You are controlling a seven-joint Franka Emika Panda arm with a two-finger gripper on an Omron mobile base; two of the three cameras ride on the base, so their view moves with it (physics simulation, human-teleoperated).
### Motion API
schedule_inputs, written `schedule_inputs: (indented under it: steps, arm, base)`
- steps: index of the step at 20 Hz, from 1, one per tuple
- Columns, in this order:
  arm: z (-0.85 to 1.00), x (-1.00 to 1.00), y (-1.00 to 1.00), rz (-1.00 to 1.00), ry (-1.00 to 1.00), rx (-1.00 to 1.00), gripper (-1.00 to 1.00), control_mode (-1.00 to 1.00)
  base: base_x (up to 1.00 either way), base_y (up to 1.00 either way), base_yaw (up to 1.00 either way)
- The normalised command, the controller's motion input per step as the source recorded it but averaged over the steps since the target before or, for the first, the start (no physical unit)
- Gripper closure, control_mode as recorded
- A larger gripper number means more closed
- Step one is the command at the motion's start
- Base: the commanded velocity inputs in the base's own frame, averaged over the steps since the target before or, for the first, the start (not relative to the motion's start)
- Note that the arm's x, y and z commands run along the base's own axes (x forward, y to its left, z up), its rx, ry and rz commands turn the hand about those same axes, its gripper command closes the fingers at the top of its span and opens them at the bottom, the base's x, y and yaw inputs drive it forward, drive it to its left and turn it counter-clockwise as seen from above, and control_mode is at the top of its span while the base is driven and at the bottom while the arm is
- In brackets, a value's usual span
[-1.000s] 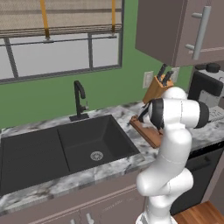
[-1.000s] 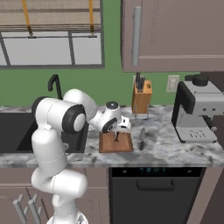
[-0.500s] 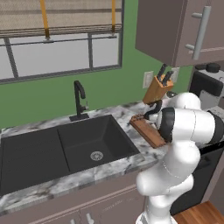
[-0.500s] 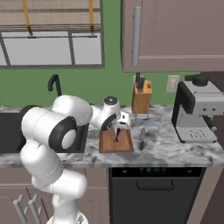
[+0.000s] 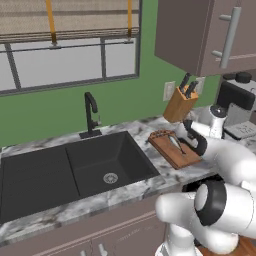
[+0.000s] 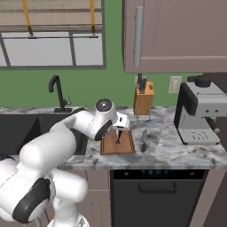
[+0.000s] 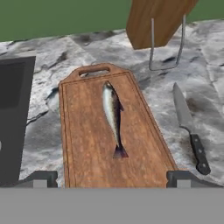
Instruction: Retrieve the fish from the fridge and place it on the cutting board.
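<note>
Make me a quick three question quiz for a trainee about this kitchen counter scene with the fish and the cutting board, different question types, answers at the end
1. True or false: the fish lies flat on the cutting board.
2. Multiple choice: the loose knife lies (A) on the board across the fish, (B) on the marble counter beside the board, on its side away from the sink, (C) in the sink.
3. Fill in: the gripper is ____, its tips apart on either side of the board's near end, holding nothing.

Key
1. True; it lies lengthwise along the board, tail toward the gripper.
2. B
3. Open
</note>
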Motion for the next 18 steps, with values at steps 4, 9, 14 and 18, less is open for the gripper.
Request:
schedule_inputs:
  steps: [4,9,14,18]
  arm:
    - [0.83,-0.94,-0.01,0.0,-0.18,0.0,-1.0,-1.0]
    - [0.87,-0.72,-0.21,0.0,-0.17,0.0,-1.0,-1.0]
    - [0.71,-0.67,-0.47,0.0,-0.15,0.05,-1.0,-1.0]
    - [0.61,-0.58,-0.47,0.0,-0.12,0.06,-1.0,-1.0]
  base:
    - [0.0,0.0,0.0]
    - [0.0,0.0,0.0]
    - [0.0,0.0,0.0]
    - [0.0,0.0,0.0]
